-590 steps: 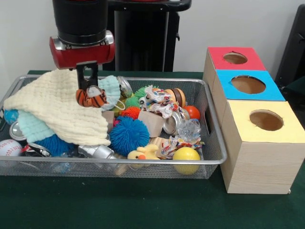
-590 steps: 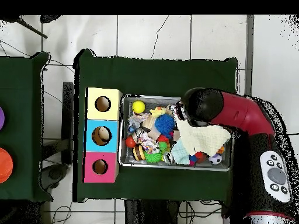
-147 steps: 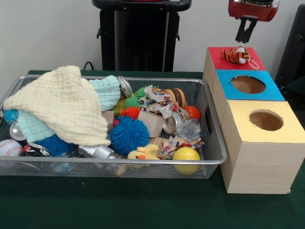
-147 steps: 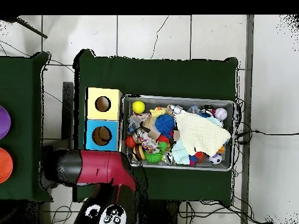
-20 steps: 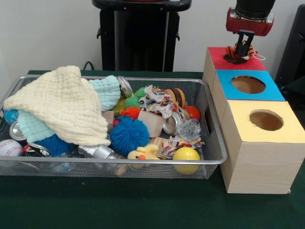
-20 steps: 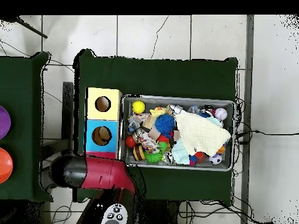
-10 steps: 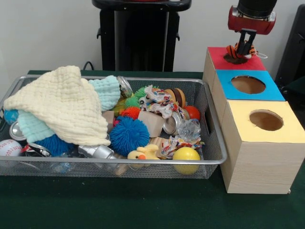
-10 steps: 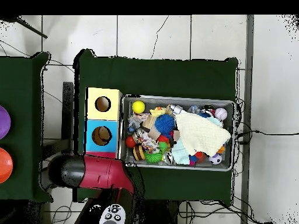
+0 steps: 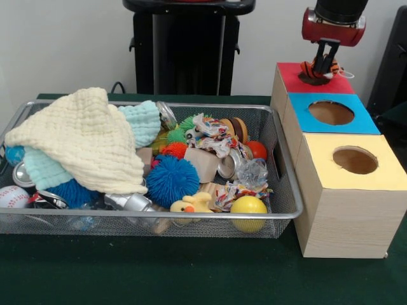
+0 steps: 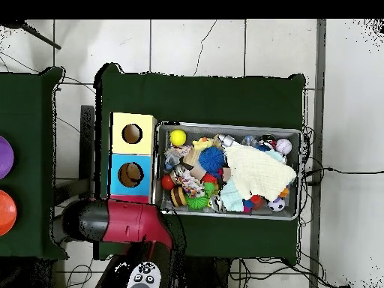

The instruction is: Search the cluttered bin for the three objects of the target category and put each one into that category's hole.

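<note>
while the hand point(image 9: 327, 61) hangs over the red box point(image 9: 283, 81), its two fingers look drawn together around the orange striped toy point(image 9: 313, 68), though contact is hard to confirm. the toy sits at the rim of that box's hole, likely so it drops in. the mesh bin point(image 9: 280, 213) holds the remaining clutter.
</note>
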Available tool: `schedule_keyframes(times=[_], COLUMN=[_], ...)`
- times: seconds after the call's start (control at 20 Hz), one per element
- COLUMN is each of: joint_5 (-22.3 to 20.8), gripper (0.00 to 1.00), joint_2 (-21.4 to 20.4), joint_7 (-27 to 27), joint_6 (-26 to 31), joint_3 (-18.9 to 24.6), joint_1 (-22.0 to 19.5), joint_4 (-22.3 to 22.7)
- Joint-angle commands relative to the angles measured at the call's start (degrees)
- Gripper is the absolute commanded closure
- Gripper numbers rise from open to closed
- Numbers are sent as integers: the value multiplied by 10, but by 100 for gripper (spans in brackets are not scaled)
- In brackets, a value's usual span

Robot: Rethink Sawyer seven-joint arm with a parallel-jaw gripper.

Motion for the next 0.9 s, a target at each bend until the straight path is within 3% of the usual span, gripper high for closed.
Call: schedule_keyframes(times=[0.05, 0.9], joint_5=[-48, -62], gripper=[100, 100], joint_2=[23, 22], joint_7=[54, 62], joint_6=[45, 29], joint_3=[13, 23], joint_1=[-10, -21], joint_4=[-16, -4])
